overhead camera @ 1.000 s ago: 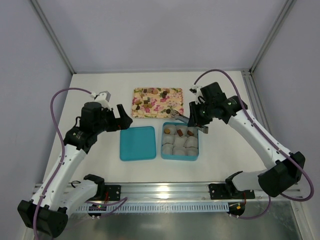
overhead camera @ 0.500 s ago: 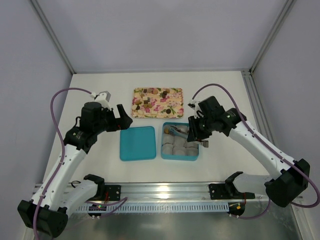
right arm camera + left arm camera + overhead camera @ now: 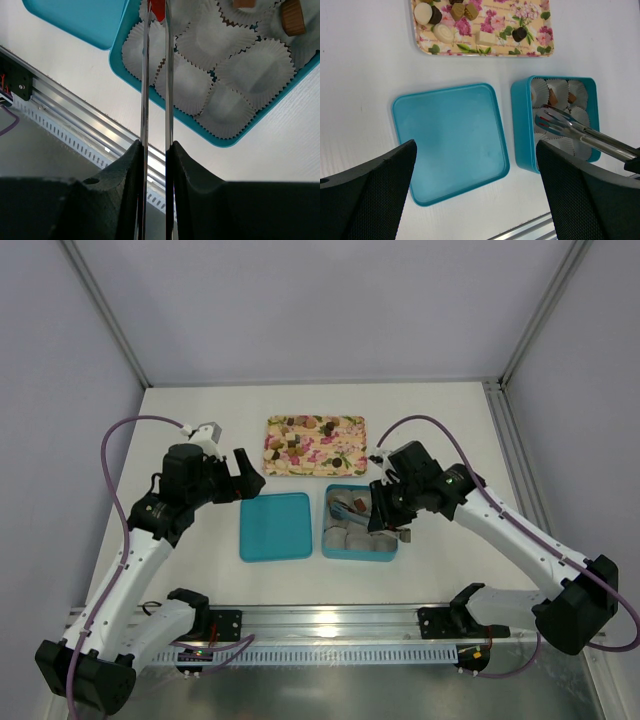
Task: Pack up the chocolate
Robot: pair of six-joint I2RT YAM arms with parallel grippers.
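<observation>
1. Easing lower over the last second, the right tool (image 3: 155, 150) is now hanging above the teal box (image 3: 522, 125). It is bringing the tongs (image 3: 585, 134) in over the paper cups (image 3: 250, 70), probably for a drop.
2. Between its fingers, the right tool is clamping the handle end of the tongs. The thin arms are reaching where its own bulky fingers likely could not. They are running almost together, and something red is showing between the metal tips.
3. Just below those tips, the cups are sitting packed edge to edge in the box, each apparently meant to keep one piece apart. Most are lying empty. Ahead and to the right of the tips, two brown pieces of chocolate (image 3: 292, 17) are already resting in cups.
4. Across the box from the right tool, the left tool (image 3: 248, 473) is hovering with its fingers spread wide and gripping nothing. Directly beneath it, the lid (image 3: 450, 140) is lying on the bench (image 3: 365, 65) just beside the box, leaving the cups reachable.
5. Farthest ahead of both tools, the remaining chocolate is lying loose on the tray, serving as the supply.
</observation>
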